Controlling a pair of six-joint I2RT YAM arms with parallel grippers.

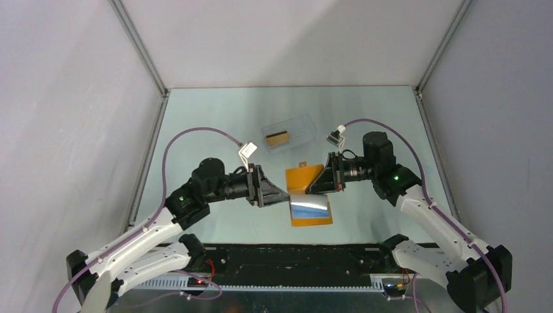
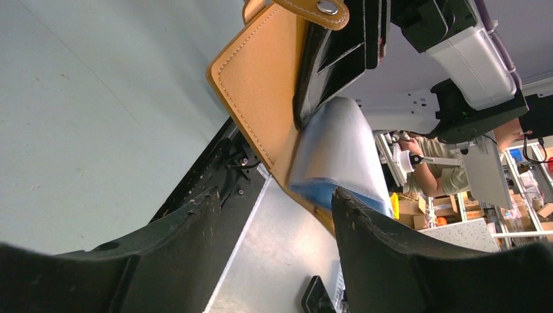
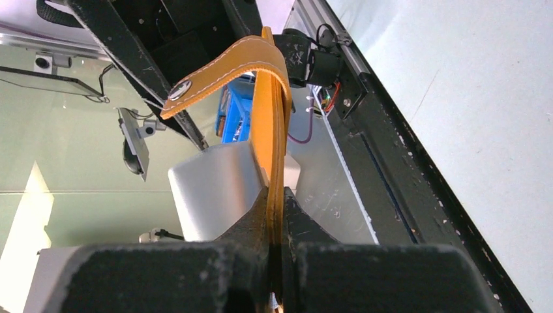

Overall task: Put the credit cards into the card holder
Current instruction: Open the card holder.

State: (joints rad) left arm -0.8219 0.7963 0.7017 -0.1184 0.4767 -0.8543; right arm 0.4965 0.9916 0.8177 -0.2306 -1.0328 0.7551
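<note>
Orange-tan card holder is held open above the bench, its flap clamped in your right pincer. Left pincer, jaws apart, is at the blue-grey pocket. Hold the flap steady and spread the pocket gently. One credit card lies in the clear box, far centre.
</note>
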